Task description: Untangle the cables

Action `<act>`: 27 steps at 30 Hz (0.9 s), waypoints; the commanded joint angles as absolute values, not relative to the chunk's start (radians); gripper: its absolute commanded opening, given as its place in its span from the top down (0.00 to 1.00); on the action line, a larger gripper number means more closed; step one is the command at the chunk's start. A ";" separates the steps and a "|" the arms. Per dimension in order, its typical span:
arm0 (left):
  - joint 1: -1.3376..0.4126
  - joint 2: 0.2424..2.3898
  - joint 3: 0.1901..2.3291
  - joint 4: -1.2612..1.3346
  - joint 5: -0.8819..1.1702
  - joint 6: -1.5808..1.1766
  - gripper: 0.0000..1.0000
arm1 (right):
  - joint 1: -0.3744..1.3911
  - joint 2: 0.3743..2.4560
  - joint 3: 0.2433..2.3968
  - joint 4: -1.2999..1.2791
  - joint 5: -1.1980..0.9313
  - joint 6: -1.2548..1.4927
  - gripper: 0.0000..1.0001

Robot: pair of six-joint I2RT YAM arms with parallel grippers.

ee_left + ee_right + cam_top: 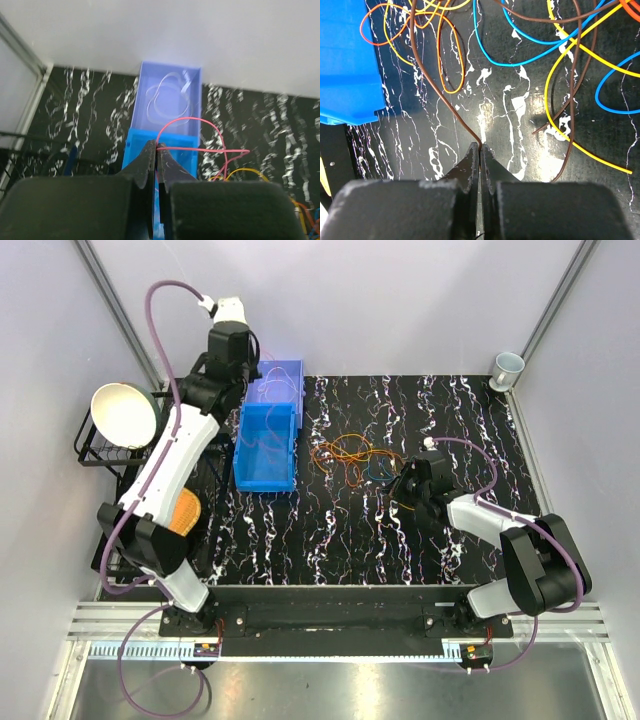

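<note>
I grip red cable (200,148) in left fingers (145,165) over bin (142,120) (upper centre); right fingers (470,165) pinch brown cable (445,101) for separation.

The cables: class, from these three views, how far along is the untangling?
Done: one pale cable lies in the lavender bin. In hand: the left gripper is shut on a red cable over the bin, the right gripper on a brown cable. Left: orange, yellow and blue cables lie crossed in a heap on the table.
</note>
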State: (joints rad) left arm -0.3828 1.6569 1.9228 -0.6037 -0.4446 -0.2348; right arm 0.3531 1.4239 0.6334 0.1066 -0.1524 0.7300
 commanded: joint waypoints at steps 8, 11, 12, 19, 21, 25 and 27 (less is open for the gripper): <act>-0.276 1.744 1.718 -0.471 -0.304 -0.374 1.00 | 0.357 1.388 0.629 0.106 -0.189 0.707 1.00; -0.275 1.758 1.710 -0.472 -0.302 -0.388 1.00 | 0.357 1.391 0.630 0.103 -0.187 0.704 1.00; -0.275 1.758 1.707 -0.474 -0.302 -0.393 1.00 | 0.357 1.393 0.629 0.103 -0.187 0.706 1.00; -0.273 1.755 1.664 -0.492 -0.267 -0.500 1.00 | 0.357 1.396 0.634 0.101 -0.192 0.706 1.00; -0.273 1.752 1.645 -0.494 -0.244 -0.560 1.00 | 0.356 1.397 0.634 0.101 -0.193 0.706 1.00; -0.273 1.756 1.580 -0.433 -0.172 -0.598 1.00 | 0.357 1.402 0.632 0.098 -0.202 0.706 1.00; -0.273 1.770 1.575 -0.419 -0.135 -0.598 1.00 | 0.357 1.399 0.630 0.094 -0.202 0.706 1.00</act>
